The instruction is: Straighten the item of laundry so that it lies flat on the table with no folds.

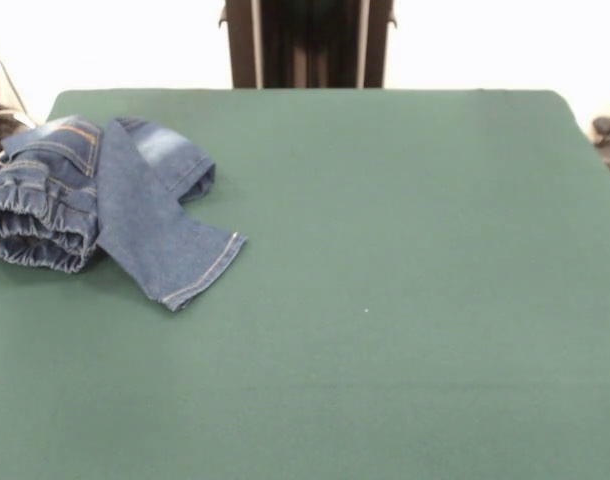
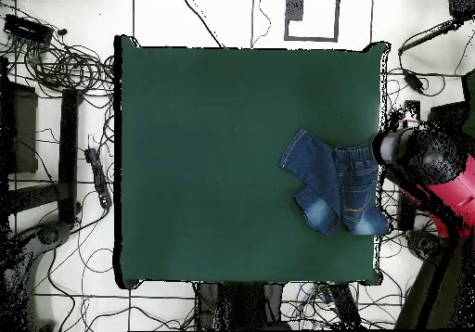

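Jeans (image 1: 105, 205) sit crumpled and folded at the worktop's (image 1: 385, 300) upper left in the front view; the end effector's grip state can't be told.

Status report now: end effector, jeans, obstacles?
End effector visible in the overhead view. Arm beside the table. Jeans crumpled, legs folded, at table edge. Nothing blocking.

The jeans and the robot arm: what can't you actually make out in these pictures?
- Jeans: folded over themselves in both views, so the under layers are hidden.
- Arm: the overhead view shows its red and black bulk past the table edge; its gripper can be picked out only in that view.
- Front view: only the pedestal shows, cut off by the top edge.
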Robot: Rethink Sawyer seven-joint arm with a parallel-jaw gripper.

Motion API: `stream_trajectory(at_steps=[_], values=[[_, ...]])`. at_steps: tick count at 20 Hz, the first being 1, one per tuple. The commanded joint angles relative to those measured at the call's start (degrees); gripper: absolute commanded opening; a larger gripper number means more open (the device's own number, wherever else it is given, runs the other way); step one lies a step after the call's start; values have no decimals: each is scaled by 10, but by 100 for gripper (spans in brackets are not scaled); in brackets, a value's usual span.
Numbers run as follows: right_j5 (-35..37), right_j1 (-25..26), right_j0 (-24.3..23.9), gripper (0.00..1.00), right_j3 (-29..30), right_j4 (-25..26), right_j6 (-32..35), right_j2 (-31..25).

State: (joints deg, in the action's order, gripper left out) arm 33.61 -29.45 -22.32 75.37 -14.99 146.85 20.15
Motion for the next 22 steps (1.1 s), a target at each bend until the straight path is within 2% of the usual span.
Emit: stream_trajectory(at_steps=[1,22], values=[[-31,59,30,100,62,-13,76,-73],[-61,80,47,100,62,-40,104,-73]])
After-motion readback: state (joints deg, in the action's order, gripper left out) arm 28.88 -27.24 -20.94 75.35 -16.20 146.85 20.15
